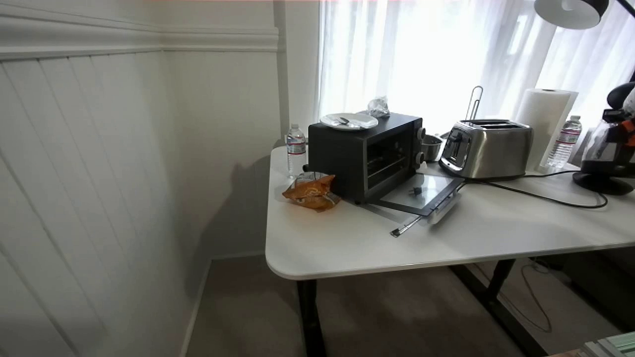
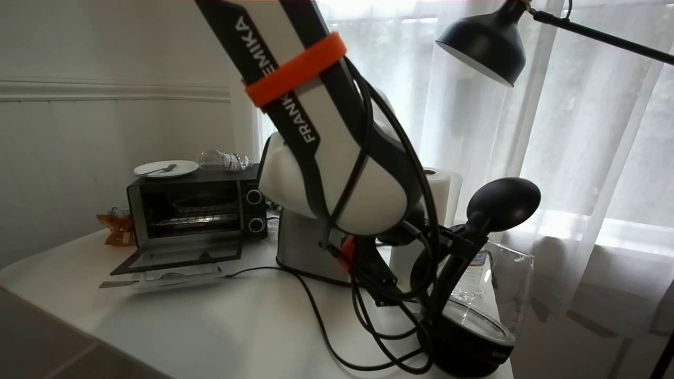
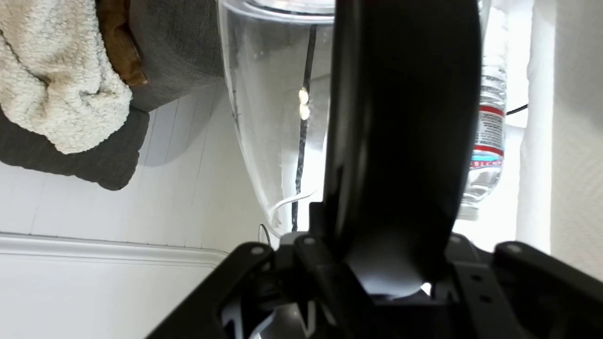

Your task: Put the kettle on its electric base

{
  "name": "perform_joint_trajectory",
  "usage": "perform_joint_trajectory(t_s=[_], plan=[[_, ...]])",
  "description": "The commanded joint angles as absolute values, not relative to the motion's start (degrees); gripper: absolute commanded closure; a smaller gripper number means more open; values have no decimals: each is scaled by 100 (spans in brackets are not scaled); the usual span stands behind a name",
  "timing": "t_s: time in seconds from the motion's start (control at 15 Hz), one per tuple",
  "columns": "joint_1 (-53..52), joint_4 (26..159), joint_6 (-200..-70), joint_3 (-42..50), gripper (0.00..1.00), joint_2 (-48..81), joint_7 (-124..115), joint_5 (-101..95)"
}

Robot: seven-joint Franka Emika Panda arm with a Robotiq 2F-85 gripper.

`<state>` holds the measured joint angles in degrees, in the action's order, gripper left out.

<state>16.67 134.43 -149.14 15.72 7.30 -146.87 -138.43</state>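
The gripper (image 3: 384, 238) pinches the handle (image 3: 405, 127) of the kettle (image 2: 476, 337), which is over its base (image 1: 601, 185) on the table (image 1: 347, 248), near a bottle (image 1: 564, 141), though I cannot tell whether it is seated.

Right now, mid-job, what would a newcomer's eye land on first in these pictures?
First, the Franka arm with its orange band, slanting down across an exterior view and partly covering the toaster. Next, the black handle of the glass kettle, looming just right of centre in the wrist view. Then the toaster oven, door open, white plate on top, in both exterior views.
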Motion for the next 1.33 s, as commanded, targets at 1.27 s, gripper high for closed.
perform_joint_trajectory(t_s=[1.27], plan=[[1821, 13563, -15683, 1583, 82, 774, -14230, -13757]])
